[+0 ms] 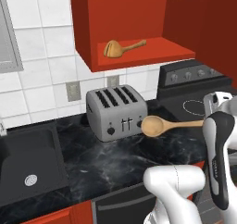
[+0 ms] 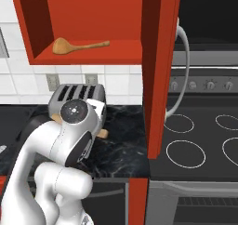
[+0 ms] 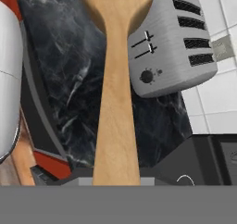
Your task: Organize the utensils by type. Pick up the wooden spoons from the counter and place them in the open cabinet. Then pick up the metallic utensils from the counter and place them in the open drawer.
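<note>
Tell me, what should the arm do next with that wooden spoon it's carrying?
Probably lift it toward the open cabinet. The held wooden spoon hangs above the counter beside the toaster, while another spoon already lies on the shelf.

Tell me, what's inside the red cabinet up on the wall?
One wooden spoon lies on the open cabinet's bottom shelf, bowl end to the left. The cabinet's far right corner is in view, and it is empty.
</note>
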